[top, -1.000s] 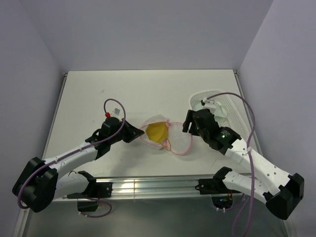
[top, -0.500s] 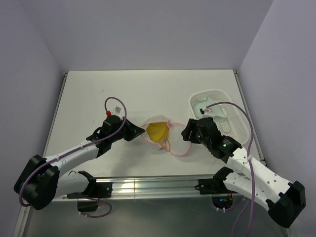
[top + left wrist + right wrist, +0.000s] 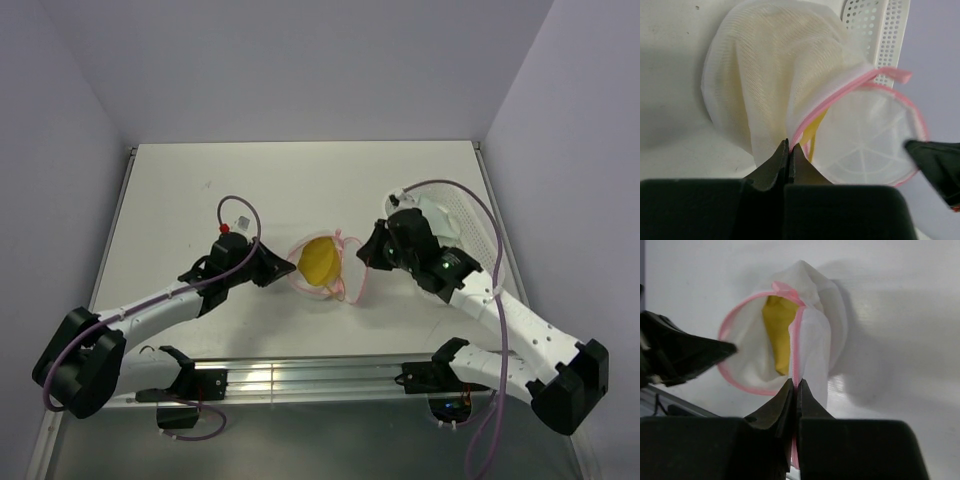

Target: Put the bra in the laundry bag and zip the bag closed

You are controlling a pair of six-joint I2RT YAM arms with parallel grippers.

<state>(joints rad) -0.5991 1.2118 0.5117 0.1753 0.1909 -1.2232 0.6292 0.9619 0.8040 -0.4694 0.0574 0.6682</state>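
The mustard-yellow bra (image 3: 319,262) (image 3: 778,330) sits inside the laundry bag (image 3: 333,268), a white mesh pouch with a pink zipper rim, near the table's middle. My left gripper (image 3: 285,268) (image 3: 789,145) is shut on the bag's pink rim at its left side. My right gripper (image 3: 368,255) (image 3: 796,383) is shut on the pink zipper rim at the bag's right side, holding the round mesh lid flap (image 3: 867,140) up. The bag's mouth stands open between the two grippers, with the bra showing through it.
A white perforated plastic basket (image 3: 470,228) stands at the right, partly behind my right arm, and its corner (image 3: 880,30) shows past the bag. The table's near edge with a metal rail (image 3: 300,378) lies just in front of the bag.
My right gripper moved left to the bag's flap and shut on its pink zipper rim, lifting the flap upright. My left gripper kept its hold on the rim.
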